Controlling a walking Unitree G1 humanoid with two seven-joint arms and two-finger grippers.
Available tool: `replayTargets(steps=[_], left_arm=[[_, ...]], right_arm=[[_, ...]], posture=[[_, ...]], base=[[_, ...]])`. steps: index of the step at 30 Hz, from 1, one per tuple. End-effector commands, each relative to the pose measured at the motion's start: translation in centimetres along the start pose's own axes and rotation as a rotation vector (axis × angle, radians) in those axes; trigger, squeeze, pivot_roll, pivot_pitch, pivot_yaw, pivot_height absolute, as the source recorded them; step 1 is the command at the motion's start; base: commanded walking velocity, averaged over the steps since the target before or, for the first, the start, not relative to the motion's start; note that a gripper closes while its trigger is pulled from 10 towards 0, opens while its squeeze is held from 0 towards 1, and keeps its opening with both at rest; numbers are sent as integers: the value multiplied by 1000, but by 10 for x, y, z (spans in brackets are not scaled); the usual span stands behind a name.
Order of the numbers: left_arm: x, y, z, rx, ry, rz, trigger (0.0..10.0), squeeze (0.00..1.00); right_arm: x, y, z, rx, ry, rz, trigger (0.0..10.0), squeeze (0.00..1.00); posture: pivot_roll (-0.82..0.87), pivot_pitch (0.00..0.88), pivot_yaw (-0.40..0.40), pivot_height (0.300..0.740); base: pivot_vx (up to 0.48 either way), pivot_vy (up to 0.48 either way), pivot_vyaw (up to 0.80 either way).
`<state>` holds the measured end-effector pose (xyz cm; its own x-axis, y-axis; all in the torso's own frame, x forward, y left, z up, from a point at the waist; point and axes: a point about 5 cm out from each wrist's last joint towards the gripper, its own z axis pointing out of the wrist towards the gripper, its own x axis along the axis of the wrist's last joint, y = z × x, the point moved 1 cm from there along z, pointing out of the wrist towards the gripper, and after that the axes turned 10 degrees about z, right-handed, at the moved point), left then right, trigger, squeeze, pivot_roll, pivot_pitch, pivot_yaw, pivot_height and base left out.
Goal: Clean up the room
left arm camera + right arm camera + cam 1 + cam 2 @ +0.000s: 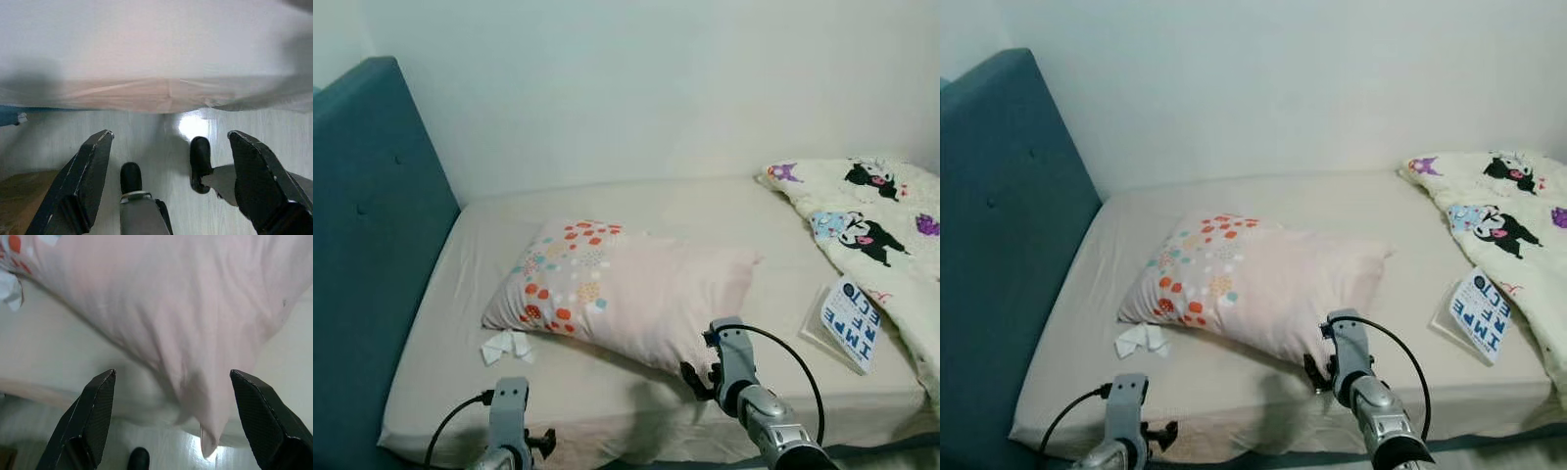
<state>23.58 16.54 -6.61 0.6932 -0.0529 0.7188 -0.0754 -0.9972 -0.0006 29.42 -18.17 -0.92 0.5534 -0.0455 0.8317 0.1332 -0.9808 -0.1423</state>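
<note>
Left eye view: a bed (607,392) w/ a beige sheet fills the frame, teal padded headboard (372,245) at left, pale wall behind. A pink pillow (626,289) w/ orange and teal dots at one end lies at centre. A crumpled white tissue (506,346) sits on the sheet just beside the pillow's lower left corner. A cartoon-print blanket (876,220) is bunched at upper right; near it, at right, a blue-and-white printed card (851,322) lies on the sheet.

Right gripper (171,416) is released, fingers wide apart, poised at the pillow's lower right corner, not gripping it. Left gripper (168,176) is at lower left, by the bed's front edge, also spread open & holding nothing; its wrist view looks down at pale floor (161,127) and the robot's black feet (200,161).
</note>
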Motion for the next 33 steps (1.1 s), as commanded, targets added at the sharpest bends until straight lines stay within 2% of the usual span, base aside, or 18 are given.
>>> replayTargets(steps=[1, 4, 5, 6, 7, 15, 21, 23, 28, 33], left_arm=[[6, -9, 0, 23, 31, -9, 10000, 0], [20, -16, 1, 29, 98, 29, 10000, 0], [28, -22, 0, 35, 133, 68, 10000, 0], [28, -22, 0, 35, 133, 68, 10000, 0], [37, -32, -2, 43, 174, 124, 10000, 0], [46, -48, -5, 58, 220, 159, 10000, 0], [48, -47, -5, 53, 232, 157, 10000, 0], [47, -44, -4, 46, 227, 125, 10000, 0], [43, -33, -3, 12, 231, 116, 10000, 0], [43, -31, -3, 10, 231, 110, 10000, 0]], right_arm=[[-7, -2, 0, 2, -25, -15, 10000, 0], [-7, 1, -1, -6, -23, -21, 10000, 0], [-7, 2, -1, -8, -19, -21, 10000, 0], [-7, 2, -1, -8, -19, -21, 10000, 0], [-6, 3, -1, -8, -12, -14, 10000, 0], [2, 6, -1, -9, 25, 15, 10000, 0], [7, 4, 0, -5, 37, 8, 10000, 0], [6, 3, 1, 0, 35, -3, 10000, 0], [6, 4, 0, 4, 31, -21, 10000, 0], [7, 4, 0, 2, 32, -34, 10000, 0]], posture=[[-110, 43, -29, 740], [-104, 40, -36, 740], [-96, 38, -41, 740], [-96, 38, -41, 740], [-91, 34, -42, 740], [-86, 18, -32, 740], [-86, 20, -31, 740], [-91, 23, -35, 740], [-94, 25, -38, 740], [-99, 29, -35, 740]], base=[[0, 0, 0], [0, 0, 0], [0, 0, 0], [0, 0, 0], [259, 0, 0], [295, 0, 0], [310, 0, 0], [0, 0, 0], [0, 0, 0], [0, 0, 0]])
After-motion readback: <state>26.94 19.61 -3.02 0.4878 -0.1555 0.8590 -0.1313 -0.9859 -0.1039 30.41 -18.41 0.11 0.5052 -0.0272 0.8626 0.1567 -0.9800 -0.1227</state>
